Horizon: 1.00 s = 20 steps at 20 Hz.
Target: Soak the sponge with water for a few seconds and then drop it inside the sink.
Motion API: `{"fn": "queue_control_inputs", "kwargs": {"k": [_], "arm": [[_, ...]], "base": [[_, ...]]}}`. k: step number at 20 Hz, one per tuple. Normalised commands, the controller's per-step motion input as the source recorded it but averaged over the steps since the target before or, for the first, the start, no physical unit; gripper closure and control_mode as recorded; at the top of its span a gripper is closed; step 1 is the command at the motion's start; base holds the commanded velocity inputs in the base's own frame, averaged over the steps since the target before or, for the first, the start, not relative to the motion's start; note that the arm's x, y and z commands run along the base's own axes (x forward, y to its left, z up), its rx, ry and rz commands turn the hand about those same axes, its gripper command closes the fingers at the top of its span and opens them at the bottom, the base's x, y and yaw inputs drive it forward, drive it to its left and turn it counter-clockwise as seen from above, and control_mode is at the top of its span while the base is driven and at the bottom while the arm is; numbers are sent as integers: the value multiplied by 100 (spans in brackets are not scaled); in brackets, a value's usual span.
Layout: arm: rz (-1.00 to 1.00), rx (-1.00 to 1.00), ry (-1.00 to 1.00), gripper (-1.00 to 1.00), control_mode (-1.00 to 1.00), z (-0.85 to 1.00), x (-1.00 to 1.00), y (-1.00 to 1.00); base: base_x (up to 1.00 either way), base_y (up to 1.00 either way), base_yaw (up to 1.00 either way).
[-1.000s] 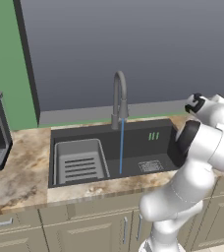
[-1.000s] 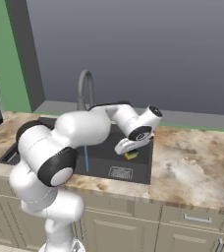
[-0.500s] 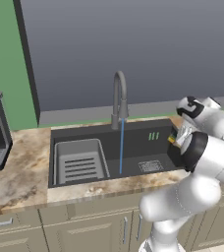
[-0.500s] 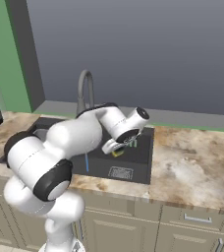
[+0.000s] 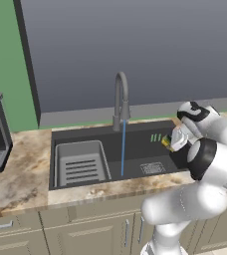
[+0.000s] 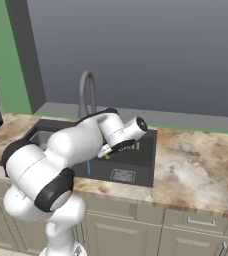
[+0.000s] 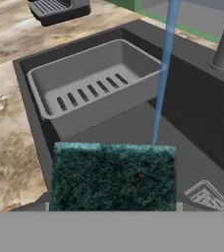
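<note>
Sponge, dark green face toward the hand camera, sits clamped in the hand, whose jaws are closed on it. From the left base view its yellow body shows just beside the hand, held above the right end of the sink. Water falls in a thin blue stream from the faucet near the basin's middle, apart from the sponge. Toward the sink's left end lies the grey slotted rack. Marbled tabletop surrounds the basin.
</note>
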Motion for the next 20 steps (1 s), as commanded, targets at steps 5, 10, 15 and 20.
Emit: {"fn": "queue_control_inputs", "kwargs": {"k": [5, 10, 15, 20], "arm": [[7, 13, 0, 100, -100, 0, 31, 14], [9, 11, 0, 100, -100, 0, 27, 6], [17, 12, 0, 100, -100, 0, 0, 1], [16, 7, 0, 100, -100, -7, 0, 11]], "base": [[0, 0, 0], [0, 0, 0], [0, 0, 0], [0, 0, 0]]}}
